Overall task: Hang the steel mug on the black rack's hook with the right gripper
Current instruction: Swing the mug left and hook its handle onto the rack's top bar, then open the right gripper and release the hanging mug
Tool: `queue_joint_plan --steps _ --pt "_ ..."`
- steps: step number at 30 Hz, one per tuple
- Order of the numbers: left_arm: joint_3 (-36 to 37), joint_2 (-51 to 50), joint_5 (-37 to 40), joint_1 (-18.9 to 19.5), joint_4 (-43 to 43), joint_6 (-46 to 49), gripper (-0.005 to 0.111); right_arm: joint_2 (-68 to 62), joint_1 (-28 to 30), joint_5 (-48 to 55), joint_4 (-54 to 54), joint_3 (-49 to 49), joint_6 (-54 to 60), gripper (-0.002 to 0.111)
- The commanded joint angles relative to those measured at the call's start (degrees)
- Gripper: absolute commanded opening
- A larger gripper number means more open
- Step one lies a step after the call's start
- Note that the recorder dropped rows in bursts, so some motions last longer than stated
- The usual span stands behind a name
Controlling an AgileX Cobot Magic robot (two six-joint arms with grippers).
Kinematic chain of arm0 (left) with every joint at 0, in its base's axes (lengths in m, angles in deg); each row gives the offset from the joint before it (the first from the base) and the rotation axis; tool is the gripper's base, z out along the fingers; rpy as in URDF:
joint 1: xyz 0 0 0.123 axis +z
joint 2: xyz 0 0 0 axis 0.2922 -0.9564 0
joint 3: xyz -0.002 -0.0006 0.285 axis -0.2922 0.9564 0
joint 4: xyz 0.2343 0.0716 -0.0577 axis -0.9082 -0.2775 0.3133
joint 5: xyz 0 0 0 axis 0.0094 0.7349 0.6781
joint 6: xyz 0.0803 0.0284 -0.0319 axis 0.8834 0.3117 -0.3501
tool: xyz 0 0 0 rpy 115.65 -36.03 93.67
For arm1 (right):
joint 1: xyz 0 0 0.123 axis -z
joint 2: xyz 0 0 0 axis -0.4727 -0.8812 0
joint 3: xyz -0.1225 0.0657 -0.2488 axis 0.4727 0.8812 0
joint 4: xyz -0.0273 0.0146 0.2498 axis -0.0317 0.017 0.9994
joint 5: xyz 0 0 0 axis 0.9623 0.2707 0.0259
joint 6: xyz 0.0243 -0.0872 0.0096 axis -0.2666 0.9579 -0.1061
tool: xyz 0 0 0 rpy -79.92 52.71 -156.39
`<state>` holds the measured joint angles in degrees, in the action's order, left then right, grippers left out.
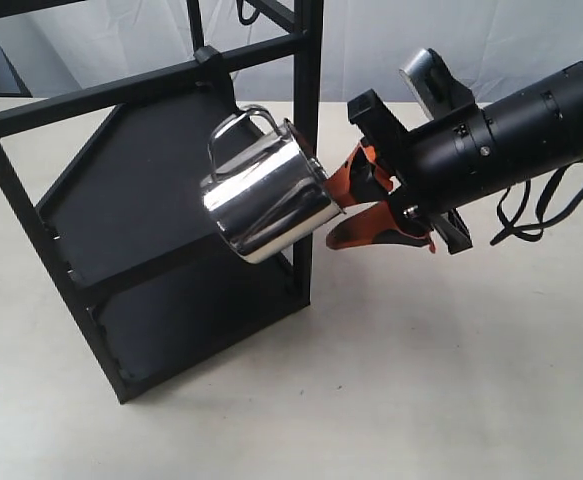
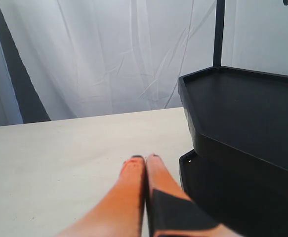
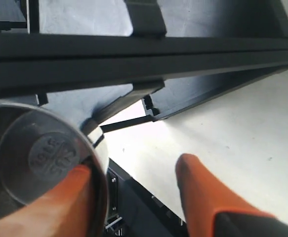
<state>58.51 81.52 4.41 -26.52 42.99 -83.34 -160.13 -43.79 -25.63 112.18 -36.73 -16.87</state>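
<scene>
The steel mug (image 1: 271,195) hangs tilted in front of the black rack (image 1: 91,95), its open mouth toward my right gripper (image 1: 329,215). Its thin handle loop (image 1: 236,125) sits just below the hook's clamp (image 1: 208,55) on the upper bar; I cannot tell whether it rests on the prong. The right gripper (image 3: 134,165) is open: one orange finger (image 3: 69,197) lies inside the mug (image 3: 40,158), the other (image 3: 198,192) stands well clear of its wall. My left gripper (image 2: 145,158) is shut and empty, high over the table beside the rack's shelves (image 2: 242,103).
The rack's bars (image 3: 134,54) run just beyond the right gripper's fingertips. Black cables (image 1: 531,210) dangle under the right arm. A beige tabletop (image 1: 421,380) spreads in front of the rack, and a white curtain (image 2: 109,59) closes the back.
</scene>
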Motion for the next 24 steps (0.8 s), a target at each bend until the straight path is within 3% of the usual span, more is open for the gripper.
queue_joint_plan --steps 1,18,24 --pt "0.0 0.3 -0.3 -0.3 0.0 -0.1 0.002 -0.1 0.1 0.4 -1.6 0.1 -0.1 0.054" --pt "0.0 0.3 -0.3 -0.3 0.0 -0.1 0.002 11.5 0.3 -6.3 -5.9 0.1 0.8 0.054" --pt "0.0 0.3 -0.3 -0.3 0.0 -0.1 0.002 18.3 0.3 -12.1 -16.7 0.1 -2.8 0.049"
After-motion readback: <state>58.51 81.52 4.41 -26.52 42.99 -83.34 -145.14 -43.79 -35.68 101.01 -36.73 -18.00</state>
